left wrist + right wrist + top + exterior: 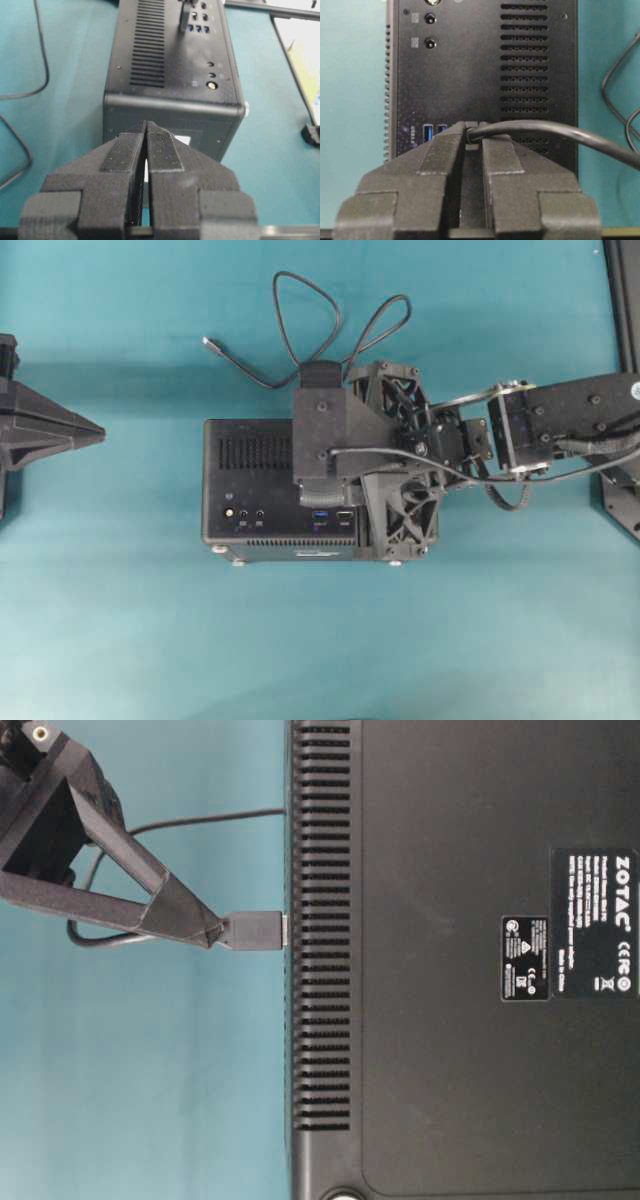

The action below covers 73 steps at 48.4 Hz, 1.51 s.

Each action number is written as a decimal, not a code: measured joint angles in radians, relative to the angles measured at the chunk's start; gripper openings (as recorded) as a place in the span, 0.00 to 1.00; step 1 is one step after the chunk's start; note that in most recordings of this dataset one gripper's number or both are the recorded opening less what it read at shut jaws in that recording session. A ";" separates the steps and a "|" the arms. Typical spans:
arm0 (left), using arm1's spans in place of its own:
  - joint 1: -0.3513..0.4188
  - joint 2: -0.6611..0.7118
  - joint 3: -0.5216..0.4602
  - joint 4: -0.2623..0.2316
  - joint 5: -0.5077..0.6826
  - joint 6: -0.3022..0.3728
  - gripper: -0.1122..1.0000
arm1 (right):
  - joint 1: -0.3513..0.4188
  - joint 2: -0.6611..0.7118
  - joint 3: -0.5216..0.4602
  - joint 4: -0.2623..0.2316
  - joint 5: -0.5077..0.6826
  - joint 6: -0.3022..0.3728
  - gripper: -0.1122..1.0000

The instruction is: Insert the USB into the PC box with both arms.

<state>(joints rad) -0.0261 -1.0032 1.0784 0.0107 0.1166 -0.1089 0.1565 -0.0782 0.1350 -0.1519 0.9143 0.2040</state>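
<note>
Teal table (pixel 120 640) bearing, near its middle, the PC box (pixel 250 485): a black case with vent slots, blue ports and silver feet. Right claw (pixel 215 932), above the box, is clenched on the USB (pixel 255 930), a black moulded plug whose tip meets the box's face. Left claw (pixel 146 131), clenched and grasping nothing, sits toward the table's left edge. The grey cable (pixel 300 315) loops toward the far edge.
</note>
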 measured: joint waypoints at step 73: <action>0.000 -0.006 0.002 0.000 -0.002 -0.002 0.10 | -0.005 0.003 0.006 0.052 -0.018 0.002 0.17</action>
<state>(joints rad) -0.0261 -1.0094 1.0799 0.0107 0.1150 -0.1104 0.1519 -0.0752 0.1411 -0.0997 0.8958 0.2056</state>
